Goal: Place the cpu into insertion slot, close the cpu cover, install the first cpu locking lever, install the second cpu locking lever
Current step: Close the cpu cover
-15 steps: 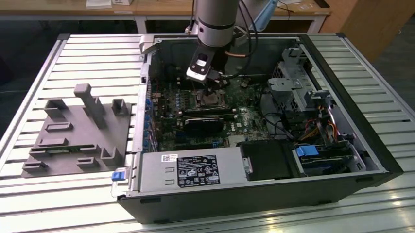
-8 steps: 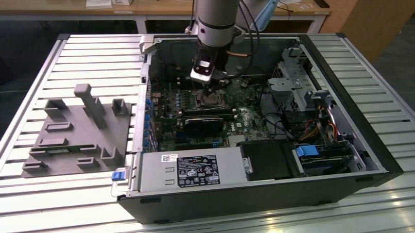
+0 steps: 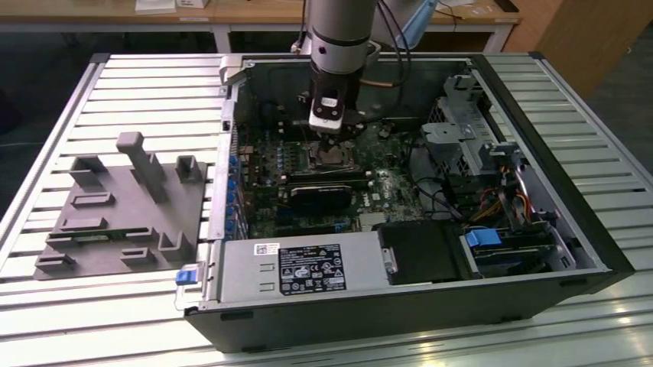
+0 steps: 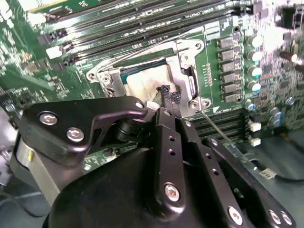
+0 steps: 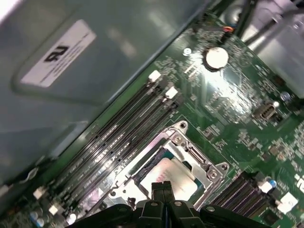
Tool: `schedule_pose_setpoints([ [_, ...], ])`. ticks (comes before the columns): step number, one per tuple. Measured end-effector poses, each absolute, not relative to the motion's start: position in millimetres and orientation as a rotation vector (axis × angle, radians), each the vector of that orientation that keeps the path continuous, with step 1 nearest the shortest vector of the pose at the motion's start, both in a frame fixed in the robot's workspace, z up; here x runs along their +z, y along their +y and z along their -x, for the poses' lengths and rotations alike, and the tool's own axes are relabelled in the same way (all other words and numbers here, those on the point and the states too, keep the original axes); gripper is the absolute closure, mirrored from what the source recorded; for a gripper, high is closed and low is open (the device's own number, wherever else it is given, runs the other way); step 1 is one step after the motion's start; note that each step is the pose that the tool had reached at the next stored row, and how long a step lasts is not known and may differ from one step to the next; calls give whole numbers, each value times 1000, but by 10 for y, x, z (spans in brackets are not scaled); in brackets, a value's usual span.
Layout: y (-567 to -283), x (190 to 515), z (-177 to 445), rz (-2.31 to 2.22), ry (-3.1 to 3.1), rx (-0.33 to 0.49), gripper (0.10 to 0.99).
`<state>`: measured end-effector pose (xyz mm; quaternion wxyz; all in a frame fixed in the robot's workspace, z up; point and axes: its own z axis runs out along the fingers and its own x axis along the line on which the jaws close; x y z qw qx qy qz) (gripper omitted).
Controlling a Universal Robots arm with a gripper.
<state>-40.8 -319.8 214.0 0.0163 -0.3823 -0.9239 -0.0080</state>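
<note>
Gripper (image 3: pixel 332 138) hung above the board (image 3: pixel 393 187) inside the open computer case (image 3: pixel 408 306) in the exterior view. Second wrist view: its fingers (image 4: pixel 166 95) were pressed together, empty, just over the chip (image 4: pixel 142 83) seated in the socket (image 4: pixel 186 78). First wrist view: the metal cover (image 5: pixel 199 159) framed the chip.

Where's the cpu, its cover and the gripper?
cpu (image 5: pixel 176 172): first wrist view, on its silver top.
cover (image 5: pixel 204 164): first wrist view, on its metal frame.
gripper (image 5: pixel 162 186): first wrist view, between its fingertips.
</note>
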Motion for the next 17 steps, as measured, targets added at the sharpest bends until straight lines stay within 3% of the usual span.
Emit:
schedule_pose_setpoints([
  [17, -3198, 2135, 408, 720, -3028, -19, 984],
])
